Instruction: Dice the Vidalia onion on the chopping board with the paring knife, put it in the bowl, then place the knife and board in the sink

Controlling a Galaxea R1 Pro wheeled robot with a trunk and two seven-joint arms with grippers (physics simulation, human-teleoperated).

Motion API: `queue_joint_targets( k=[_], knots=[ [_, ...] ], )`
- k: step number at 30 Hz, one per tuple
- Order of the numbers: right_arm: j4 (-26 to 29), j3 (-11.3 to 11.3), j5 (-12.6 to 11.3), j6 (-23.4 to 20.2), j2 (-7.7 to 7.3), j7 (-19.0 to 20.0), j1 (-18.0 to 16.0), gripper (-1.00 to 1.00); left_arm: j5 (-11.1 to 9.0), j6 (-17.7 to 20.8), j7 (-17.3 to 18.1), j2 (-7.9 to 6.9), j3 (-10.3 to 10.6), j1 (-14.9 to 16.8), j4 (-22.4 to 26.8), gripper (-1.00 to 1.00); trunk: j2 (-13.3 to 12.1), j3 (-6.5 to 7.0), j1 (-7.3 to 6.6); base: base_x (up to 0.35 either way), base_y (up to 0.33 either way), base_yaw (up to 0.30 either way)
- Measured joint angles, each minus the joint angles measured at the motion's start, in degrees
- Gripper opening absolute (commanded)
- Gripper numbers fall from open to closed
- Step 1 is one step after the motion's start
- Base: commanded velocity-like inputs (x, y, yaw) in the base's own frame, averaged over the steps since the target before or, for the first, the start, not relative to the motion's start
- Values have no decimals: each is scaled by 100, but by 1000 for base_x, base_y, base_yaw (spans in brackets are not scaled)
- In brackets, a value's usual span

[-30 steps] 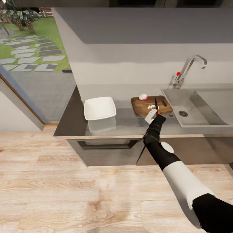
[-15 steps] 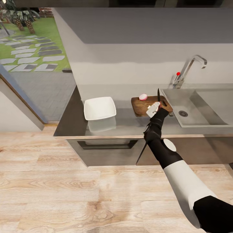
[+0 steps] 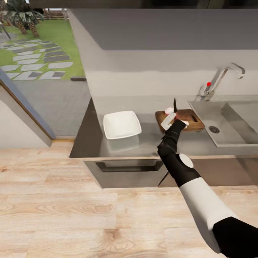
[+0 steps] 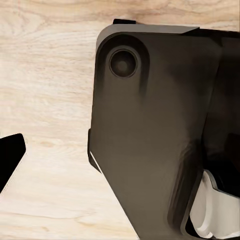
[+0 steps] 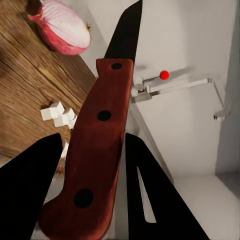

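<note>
1. Furthest left in the head view, the long glossy dark grey countertop (image 3: 150,141) begins above dark grey cabinets and a pale wooden plank floor (image 3: 71,215).
2. On the counter's left part sits the white shallow square bowl (image 3: 122,124), well apart from the board.
3. Next comes the right gripper (image 3: 170,120), its black fingers (image 5: 30,190) clamped on the red handle of the small paring knife (image 5: 97,150); the dark pointed blade stands upright over the far edge of the board, left of its middle.
4. The dark brown rectangular wooden chopping board (image 3: 188,119) lies flat on the counter, just beside the sink's left edge, with its slot near the sink side.
5. A piece of the pinkish-red Vidalia onion (image 5: 62,30) rests on the board's far left corner, and a few tiny white onion cubes (image 5: 60,115) lie on the wood near the knife handle.
6. To the right is the rectangular grey steel sink (image 3: 229,125) with its round drain, tall steel faucet (image 3: 224,80) and red-knobbed lever.
7. In the left wrist view, one dark finger (image 4: 10,155) of the left gripper hangs over the floor beside a dark part of the robot's body; how far it is open I cannot tell.
</note>
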State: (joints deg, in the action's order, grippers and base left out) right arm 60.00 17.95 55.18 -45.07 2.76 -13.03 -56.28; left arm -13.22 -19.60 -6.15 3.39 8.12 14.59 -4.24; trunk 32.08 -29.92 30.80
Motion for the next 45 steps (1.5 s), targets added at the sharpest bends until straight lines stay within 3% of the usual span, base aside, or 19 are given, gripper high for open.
queue_joint_targets(
  k=[15, 45],
  knots=[
    [-57, 8, -23, -2, -1, 11, 0, -100, 0, 3, -1, 0, 0, 0, 0, 100, 0, 0, 1, 110, 17, 0],
    [-606, 3, -57, 24, -1, 142, 0, -100, 0, 12, 11, 0, 0, 0, 0, 100, 0, 0, 2, 2, 0, 0]
  ],
)
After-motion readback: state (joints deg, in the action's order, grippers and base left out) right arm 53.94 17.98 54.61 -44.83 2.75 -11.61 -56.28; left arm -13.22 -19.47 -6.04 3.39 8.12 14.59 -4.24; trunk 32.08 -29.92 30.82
